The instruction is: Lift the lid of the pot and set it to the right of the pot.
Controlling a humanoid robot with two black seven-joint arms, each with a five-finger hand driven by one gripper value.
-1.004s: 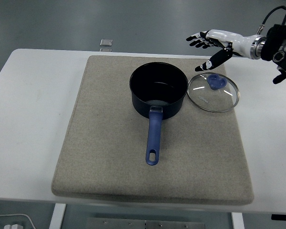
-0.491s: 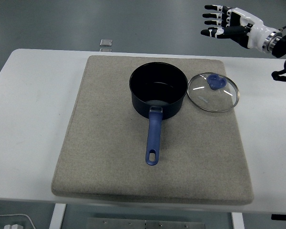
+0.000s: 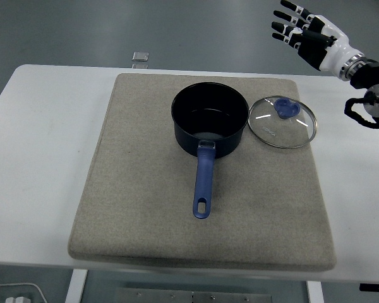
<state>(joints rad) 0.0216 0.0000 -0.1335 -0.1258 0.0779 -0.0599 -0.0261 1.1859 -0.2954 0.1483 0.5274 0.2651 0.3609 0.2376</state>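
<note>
A dark blue pot (image 3: 210,120) with a blue handle pointing toward me stands uncovered on the grey mat (image 3: 139,189). Its glass lid (image 3: 283,121), with a blue knob, lies flat on the mat just right of the pot, almost touching its wall. My right hand (image 3: 298,30) is raised high above and behind the lid at the upper right, fingers spread, holding nothing. The left arm does not show.
The mat covers most of the white table (image 3: 38,164). A small clear object (image 3: 140,59) lies at the table's far edge, behind the mat's left part. Bare table shows left and right of the mat.
My right hand has risen from just above the lid's knob and drawn back to the upper right, turning its fingers upward. The lid and pot have stayed still.
</note>
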